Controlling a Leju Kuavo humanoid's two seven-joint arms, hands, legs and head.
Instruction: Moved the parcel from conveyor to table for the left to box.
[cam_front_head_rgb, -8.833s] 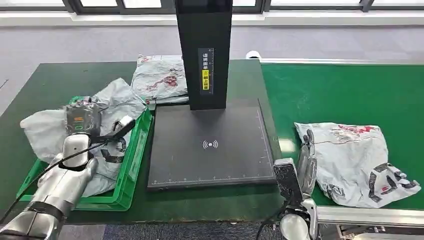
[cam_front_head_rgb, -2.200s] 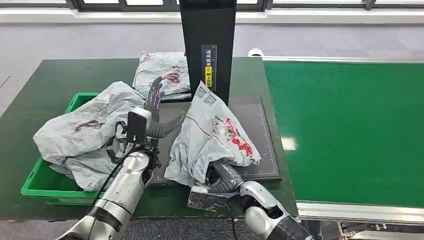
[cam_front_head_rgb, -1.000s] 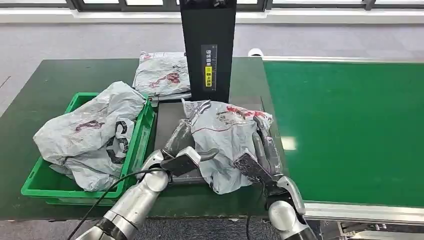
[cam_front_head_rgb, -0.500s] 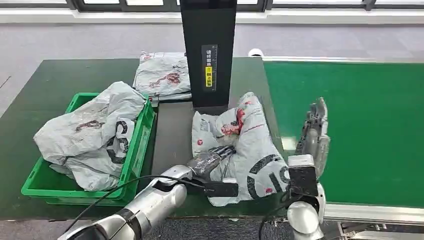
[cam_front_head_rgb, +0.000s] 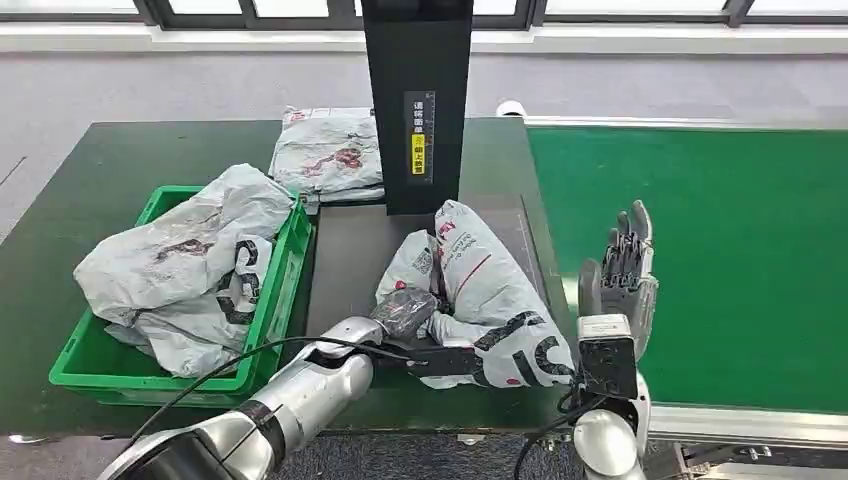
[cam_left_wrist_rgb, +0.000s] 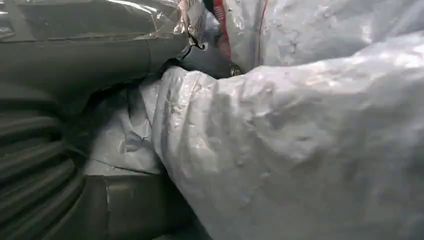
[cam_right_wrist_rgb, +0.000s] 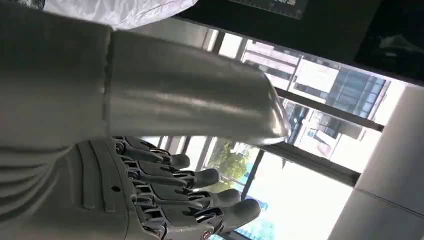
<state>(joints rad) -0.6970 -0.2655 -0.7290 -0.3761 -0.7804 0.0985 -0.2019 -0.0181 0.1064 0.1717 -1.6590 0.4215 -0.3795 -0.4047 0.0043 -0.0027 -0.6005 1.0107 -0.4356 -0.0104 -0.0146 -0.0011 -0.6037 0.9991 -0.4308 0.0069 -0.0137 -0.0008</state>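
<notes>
- Gripping the grey parcel (cam_front_head_rgb: 478, 290), the left hand (cam_front_head_rgb: 405, 312) pinches its near edge.
- Parcel lies on the black pad (cam_front_head_rgb: 345, 258) on the tabletop (cam_front_head_rgb: 120, 160).
- Right hand (cam_front_head_rgb: 620, 275) is raised, fingers spread, holding nothing, beside the green conveyor (cam_front_head_rgb: 720, 230).

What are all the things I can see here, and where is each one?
Parcel: one, grey plastic bag with red and black print, lying on the black scanner pad.
Scanner pad: one, black, flat on the table.
Scanner post: one, black with a yellow label, upright behind the pad.
Crate: one, green, left part of the table.
Bags in the crate: grey, heaped; count unclear.
Bag behind the crate: one, grey, by the post.
Table: one, dark green.
Conveyor: one, bright green, to the right.
Left hand: grey, gripping the parcel.
Right hand: grey, raised beside the parcel, holding nothing.
</notes>
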